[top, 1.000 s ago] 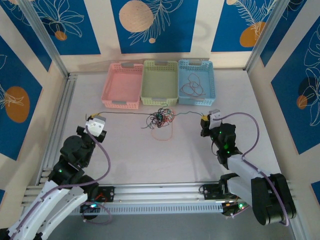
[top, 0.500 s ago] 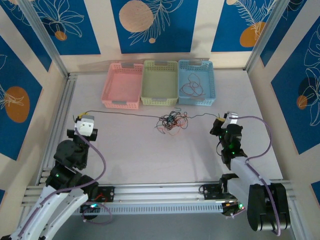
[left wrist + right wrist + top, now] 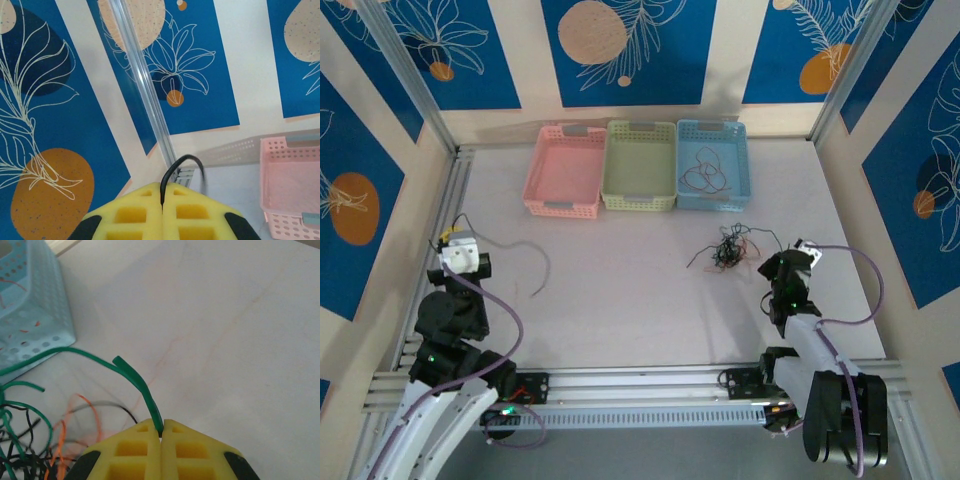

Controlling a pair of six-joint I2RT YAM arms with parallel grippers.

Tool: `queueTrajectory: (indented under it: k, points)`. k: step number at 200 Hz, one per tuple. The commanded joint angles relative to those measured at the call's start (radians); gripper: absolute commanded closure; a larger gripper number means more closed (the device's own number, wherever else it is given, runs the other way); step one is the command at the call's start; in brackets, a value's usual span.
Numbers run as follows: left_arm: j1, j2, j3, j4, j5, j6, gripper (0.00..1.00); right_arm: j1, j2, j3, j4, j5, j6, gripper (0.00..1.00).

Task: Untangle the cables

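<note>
Left claw (image 3: 162, 200): yellow pads pressed flat together on a black cable (image 3: 172, 164), pinched near its end. Right claw (image 3: 161, 432): likewise closed, nipping a green cable (image 3: 142, 385) close to its tip. From above, left claw (image 3: 455, 245) far out at the left edge of the table (image 3: 640, 310), right claw (image 3: 807, 255) well over to the right. Probably held so wide apart to draw one strand out of the knot.

Black cable (image 3: 542, 258) loose on the left, well apart from the clump (image 3: 728, 250), so seemingly freed. Clump just beside the right claw, tethered by the green strand, with black, green and orange-red loops knotted together. Reddish-brown cable (image 3: 705, 172) alone in the blue basket (image 3: 744, 165), apparently sorted. Pink basket (image 3: 533, 180) and green basket (image 3: 610, 165) beside it, presumably meant for other colours.

From overhead: the whole layout, but grips too small to judge. From the wrists: the pinch itself, pad against pad. Left wrist aimed mostly at the wall and a corner of the pink basket, so no sight of the strand's free length; right wrist catching the clump's edge and the blue basket's wall
</note>
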Motion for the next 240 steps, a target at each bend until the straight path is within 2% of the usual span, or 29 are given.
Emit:
queueTrajectory:
  k: [1, 26, 53, 116, 135, 170, 211, 240]
  points:
    - [0.014, 0.002, 0.010, 0.020, -0.004, -0.020, 1.00, -0.003, -0.015, 0.023, -0.001, 0.022, 0.027, 1.00]
    - [0.014, 0.033, 0.021, -0.027, 0.125, -0.063, 1.00, 0.004, -0.016, 0.018, 0.024, 0.005, 0.006, 1.00]
    - [0.014, 0.109, 0.058, -0.092, 0.350, -0.134, 1.00, 0.020, -0.017, 0.017, 0.037, 0.000, -0.016, 1.00]
    - [0.014, 0.250, 0.193, -0.219, 0.689, -0.374, 1.00, 0.032, -0.021, 0.012, 0.047, -0.002, -0.033, 1.00]
    - [0.014, 0.293, 0.202, -0.238, 0.754, -0.396, 1.00, 0.036, -0.023, 0.010, 0.052, -0.002, -0.038, 1.00]
    - [0.014, 0.402, 0.259, -0.322, 0.785, -0.423, 1.00, 0.041, -0.021, 0.010, 0.056, -0.002, -0.045, 1.00]
    - [0.014, 0.482, 0.305, -0.379, 0.941, -0.454, 1.00, 0.045, -0.022, 0.010, 0.060, -0.002, -0.048, 1.00]
    - [0.014, 0.492, 0.317, -0.397, 0.931, -0.467, 1.00, 0.046, -0.022, 0.009, 0.064, -0.003, -0.051, 1.00]
